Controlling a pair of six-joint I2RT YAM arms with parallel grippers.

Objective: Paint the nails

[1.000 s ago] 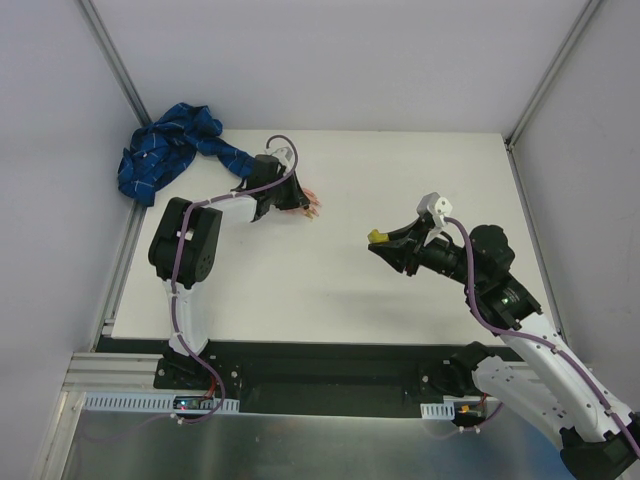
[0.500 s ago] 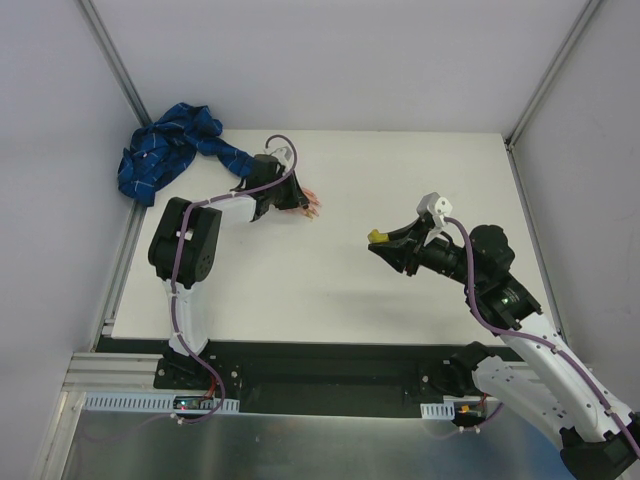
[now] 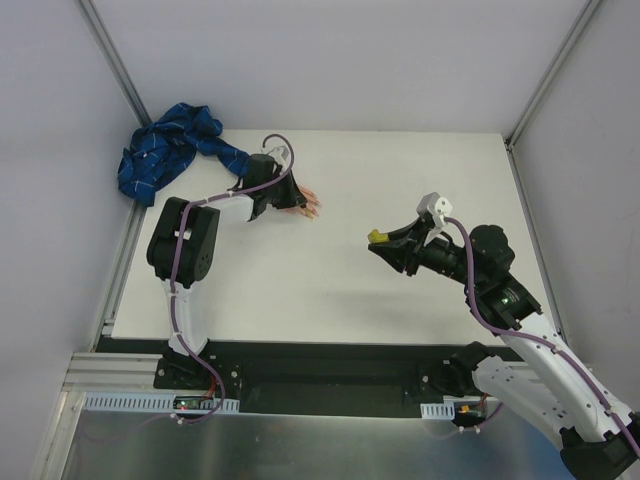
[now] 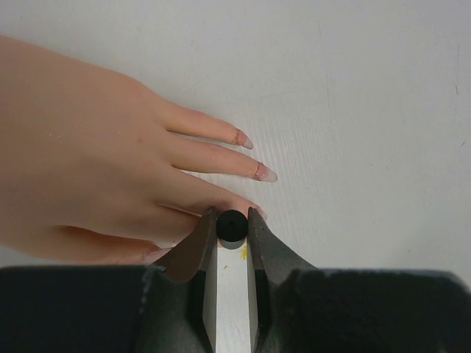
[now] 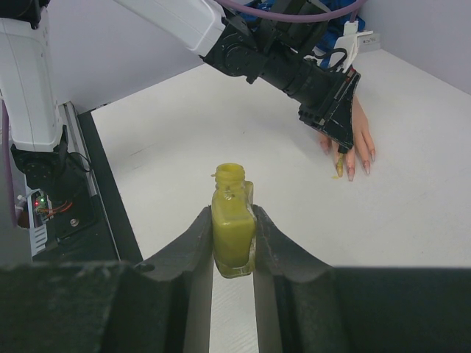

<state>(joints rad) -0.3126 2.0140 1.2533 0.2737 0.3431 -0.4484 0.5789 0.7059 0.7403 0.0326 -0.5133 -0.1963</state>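
Note:
The flesh-coloured mannequin hand (image 4: 88, 169) lies flat on the white table, fingers spread, its blue plaid sleeve (image 3: 170, 150) bunched at the far left. Its pinkish nails (image 4: 254, 158) show just beyond my left gripper (image 4: 232, 217), which is shut on a round black brush cap (image 4: 232, 226) held over a fingertip. In the right wrist view the brush's yellow tip (image 5: 338, 168) touches a finger of the hand (image 5: 357, 140). My right gripper (image 5: 233, 220) is shut on an open bottle of yellow polish (image 5: 233, 224), held upright above the table right of centre (image 3: 378, 237).
A small yellow smear (image 4: 243, 252) marks the table under the left jaws. Grey walls with aluminium posts (image 3: 120, 80) close the table at the back and sides. A black rail (image 3: 300, 360) runs along the near edge.
My left gripper with the brush has shifted slightly over the fingers. The right arm and bottle have not moved.

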